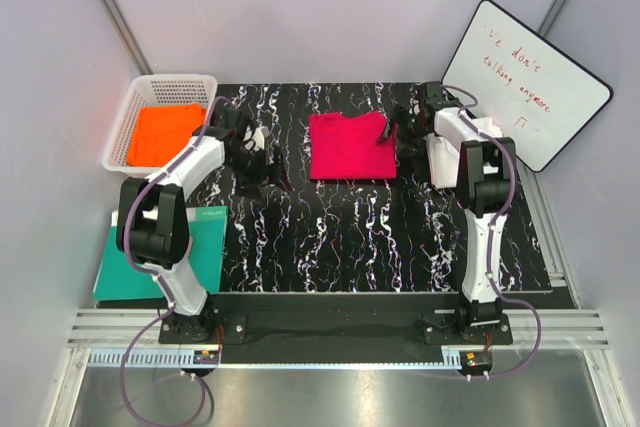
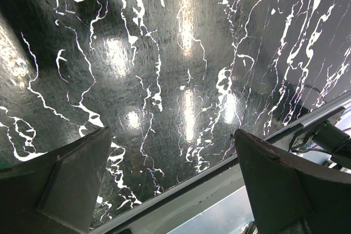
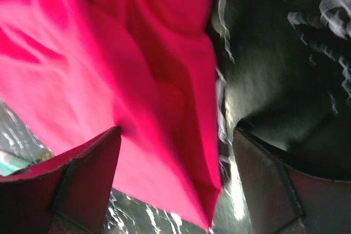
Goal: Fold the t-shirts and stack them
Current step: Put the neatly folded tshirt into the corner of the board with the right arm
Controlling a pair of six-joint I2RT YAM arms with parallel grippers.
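Left fingers (image 1: 250, 152), seen from overhead, hang above bare black-marbled bench (image 1: 330, 237), to the left of the crimson-pink t-shirt (image 1: 350, 147). The right fingers (image 1: 405, 135) sit at that shirt's right edge. The shirt lies at the far middle of the bench as a roughly square block, apparently part-folded already. An orange t-shirt (image 1: 165, 132) rests in the white basket (image 1: 175, 80) at far left, probably awaiting its turn. A teal board (image 1: 215, 237) lies at near left, partly beneath the left arm. The pale patch beside the right arm may be the white t-shirt (image 1: 438, 167), though the arm's own white shell makes that hard to tell.

From the left wrist, the 2 fingers (image 2: 71, 184) stand wide apart with nothing between them, only glossy bench below.

From the right wrist, the 2 fingers (image 3: 82, 184) are likewise spread and grip nothing. They straddle the pink shirt's edge, 1 finger over cloth and the other over bare bench. That placement looks meant for pinching the edge for the next fold, with the left arm parked clear.
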